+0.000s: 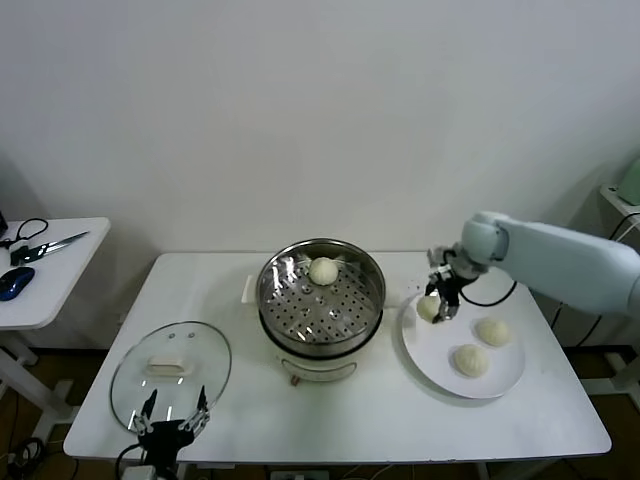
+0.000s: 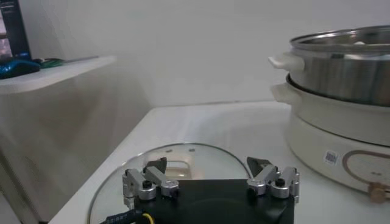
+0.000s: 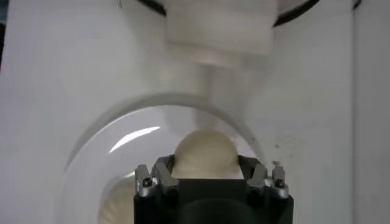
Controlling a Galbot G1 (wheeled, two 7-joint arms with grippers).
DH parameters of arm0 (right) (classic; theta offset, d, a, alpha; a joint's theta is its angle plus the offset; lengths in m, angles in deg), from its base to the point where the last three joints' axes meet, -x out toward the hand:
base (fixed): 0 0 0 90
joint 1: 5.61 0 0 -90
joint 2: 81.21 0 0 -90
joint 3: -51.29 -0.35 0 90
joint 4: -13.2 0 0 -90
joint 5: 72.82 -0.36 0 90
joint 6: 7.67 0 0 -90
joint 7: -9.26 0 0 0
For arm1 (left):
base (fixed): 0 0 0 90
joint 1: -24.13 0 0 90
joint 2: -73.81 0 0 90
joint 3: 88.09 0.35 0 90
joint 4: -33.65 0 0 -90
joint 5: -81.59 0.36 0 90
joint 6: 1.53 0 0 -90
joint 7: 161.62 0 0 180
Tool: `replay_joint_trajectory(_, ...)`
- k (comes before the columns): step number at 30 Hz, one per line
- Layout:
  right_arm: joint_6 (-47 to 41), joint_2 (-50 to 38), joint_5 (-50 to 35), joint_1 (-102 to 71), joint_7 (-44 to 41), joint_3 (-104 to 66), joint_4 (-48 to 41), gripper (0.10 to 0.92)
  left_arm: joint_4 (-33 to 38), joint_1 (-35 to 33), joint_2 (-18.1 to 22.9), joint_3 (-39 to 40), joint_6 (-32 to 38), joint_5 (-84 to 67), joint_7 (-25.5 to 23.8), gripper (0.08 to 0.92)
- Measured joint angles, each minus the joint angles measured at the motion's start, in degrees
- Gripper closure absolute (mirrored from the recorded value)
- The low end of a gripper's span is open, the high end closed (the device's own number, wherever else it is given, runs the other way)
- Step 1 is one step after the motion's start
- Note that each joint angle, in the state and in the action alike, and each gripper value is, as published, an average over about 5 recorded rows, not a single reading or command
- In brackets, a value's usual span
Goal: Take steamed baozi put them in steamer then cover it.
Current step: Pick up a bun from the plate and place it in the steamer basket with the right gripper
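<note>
The steamer (image 1: 321, 297) stands mid-table with one cream-white baozi (image 1: 322, 270) on its perforated tray at the back. My right gripper (image 1: 437, 307) is shut on a second baozi (image 1: 428, 308), over the left rim of the white plate (image 1: 440, 362). In the right wrist view the baozi (image 3: 205, 153) sits between the fingers (image 3: 163, 168), with the plate (image 3: 91, 158) below. Two more baozi (image 1: 492, 331) (image 1: 470, 360) lie on the plate. My left gripper (image 1: 172, 410) is open at the table's front left, over the near edge of the glass lid (image 1: 170, 370).
A side table (image 1: 55, 270) at the left holds scissors (image 1: 45, 246) and a blue mouse (image 1: 14, 282). In the left wrist view the glass lid (image 2: 183, 167) lies just past my left gripper (image 2: 209, 165), and the steamer (image 2: 341, 115) stands beyond it.
</note>
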Motion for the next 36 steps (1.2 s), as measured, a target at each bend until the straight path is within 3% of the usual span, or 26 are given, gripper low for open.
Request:
replay_joint_trajectory(9, -1.55, 8.35, -10.28, 14.66, -0.76, 3.59, 3.98, 0.321, 0.35, 0.21, -0.21, 0.54, -0.30, 0.23, -0.15, 0.177)
replay_joint_trajectory(18, -8.52, 18.79, -19.02, 13.74, 5.79, 0.53, 6.06, 0.321, 1.17, -0.45, -0.70, -0.13, -0.71, -0.17, -0.29, 0.177)
replay_joint_trajectory(36, -14.90, 30.03, -16.39, -1.14, 14.19, -1.76, -0.22, 0.321, 1.19, -0.97, -0.45, -0.17, -0.51, -0.34, -0.30, 0.177)
